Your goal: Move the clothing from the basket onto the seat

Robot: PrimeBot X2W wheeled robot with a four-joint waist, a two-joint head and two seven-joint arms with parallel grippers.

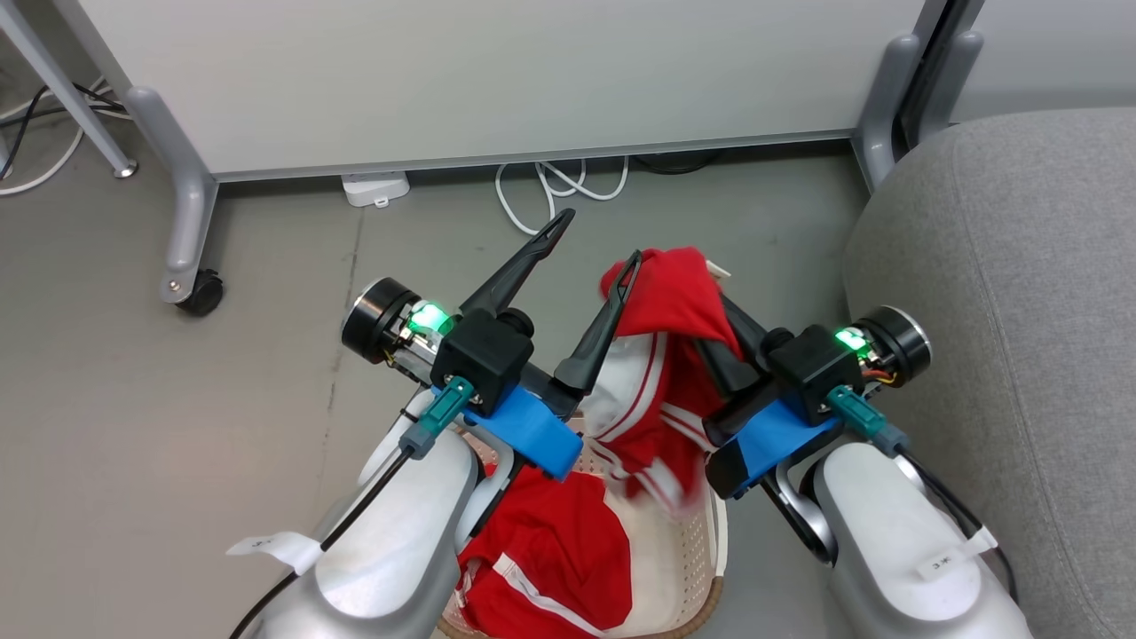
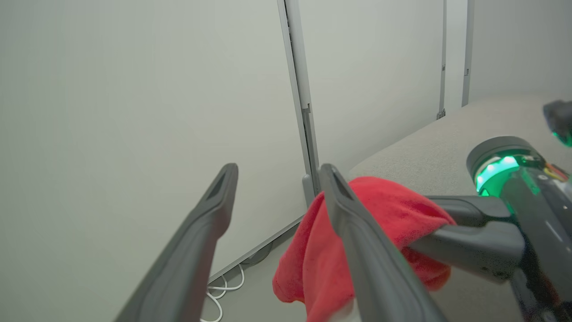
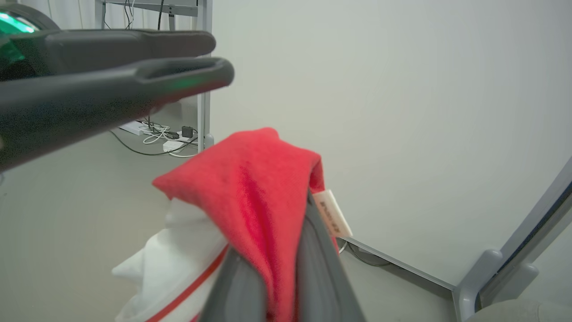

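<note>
Your right pincer (image 3: 279, 268) is clamped on a fold of the red sportswear (image 1: 670, 293), held above the basket (image 1: 701, 550) beneath it, while your left pincer (image 1: 599, 238) gapes empty alongside, so that lone thin pinch may slip, or trailing fabric may snag the rim, short of the sofa cushion (image 1: 1003, 266) to its right.

Basket (image 1: 703, 537) mostly hidden under my forearms (image 1: 390, 532), cut by the bottom edge. Right fingers (image 3: 321, 277): tips buried in clothing (image 1: 674, 302). Label (image 3: 331, 218) print unreadable, possibly text. Seat (image 1: 1021, 311) cropped right.

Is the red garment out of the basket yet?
Partly: right gripper holds the garment aloft; its striped end hangs into the basket.
</note>
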